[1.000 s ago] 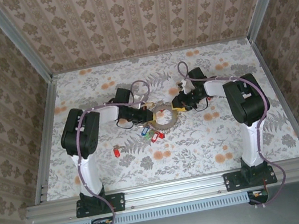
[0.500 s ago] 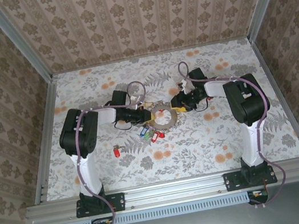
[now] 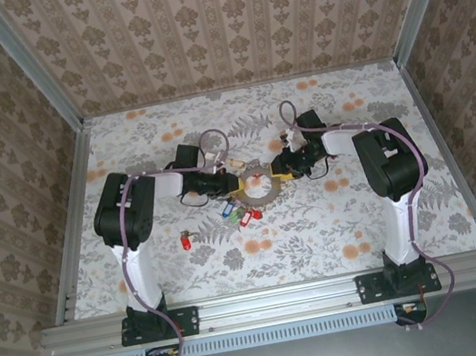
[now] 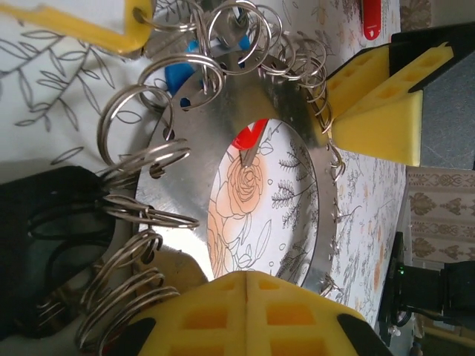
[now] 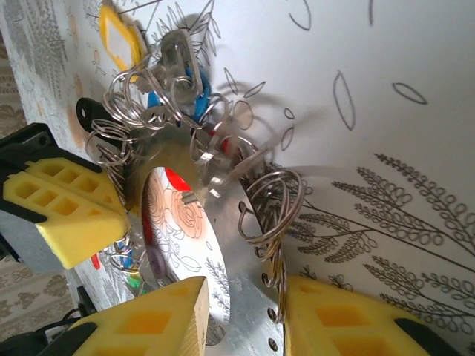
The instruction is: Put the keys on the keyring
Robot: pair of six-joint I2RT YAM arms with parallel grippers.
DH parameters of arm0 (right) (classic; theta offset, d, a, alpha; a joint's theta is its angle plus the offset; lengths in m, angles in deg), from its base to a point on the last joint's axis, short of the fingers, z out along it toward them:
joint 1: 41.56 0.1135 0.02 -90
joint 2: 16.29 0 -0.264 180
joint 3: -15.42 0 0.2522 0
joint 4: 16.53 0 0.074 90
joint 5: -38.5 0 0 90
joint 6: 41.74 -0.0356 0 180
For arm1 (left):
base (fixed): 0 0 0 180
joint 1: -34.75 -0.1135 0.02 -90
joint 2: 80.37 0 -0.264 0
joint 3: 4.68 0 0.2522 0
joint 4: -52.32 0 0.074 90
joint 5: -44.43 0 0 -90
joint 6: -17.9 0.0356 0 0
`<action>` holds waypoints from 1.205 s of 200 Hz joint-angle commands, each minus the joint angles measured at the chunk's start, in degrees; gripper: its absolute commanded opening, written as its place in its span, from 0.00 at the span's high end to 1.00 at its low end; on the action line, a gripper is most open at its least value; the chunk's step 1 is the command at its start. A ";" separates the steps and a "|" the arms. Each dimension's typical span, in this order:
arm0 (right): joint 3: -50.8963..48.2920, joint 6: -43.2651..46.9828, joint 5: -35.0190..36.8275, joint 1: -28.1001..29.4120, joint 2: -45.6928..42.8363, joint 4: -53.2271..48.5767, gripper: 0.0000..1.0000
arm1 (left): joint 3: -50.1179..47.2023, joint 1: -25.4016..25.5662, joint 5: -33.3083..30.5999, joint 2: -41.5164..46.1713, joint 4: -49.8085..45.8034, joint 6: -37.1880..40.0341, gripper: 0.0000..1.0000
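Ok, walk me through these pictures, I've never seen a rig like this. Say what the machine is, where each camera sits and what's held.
These are two robot arms bolted at the near edge of a flowered table, each ending in a two-finger gripper tipped in yellow. The overhead picture looks down from behind them: the left gripper and right gripper meet at the keyring, a flat metal ring. Coloured keys cluster next to it, with one red key apart. The other two pictures come from a camera on each wrist. In the right wrist view its fingers sit either side of the ring's band, not yet pinching it. Whether the left gripper grips, I cannot tell.
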 commanded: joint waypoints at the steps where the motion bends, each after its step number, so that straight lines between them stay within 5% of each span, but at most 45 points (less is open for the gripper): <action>1: 0.20 -2.50 -6.87 0.66 -0.22 4.22 0.69 | -1.73 0.16 -3.53 -2.89 -1.98 -0.89 0.95; 105: -2.54 -6.37 -6.17 -1.30 -3.16 7.67 0.94 | -0.67 0.42 -5.66 3.97 -4.25 -0.89 0.85; 168: -11.58 -16.70 -4.43 -4.24 -16.04 19.76 0.99 | -1.22 0.55 -15.01 20.33 -5.17 -4.23 0.41; 194: -15.80 -22.85 -3.88 -5.25 -22.98 27.35 0.99 | -2.72 0.53 -20.16 26.96 -3.43 -8.58 0.33; 241: -17.32 -27.53 -2.28 -5.36 -32.62 31.32 1.00 | -4.59 0.96 -17.33 31.60 5.28 -19.84 0.24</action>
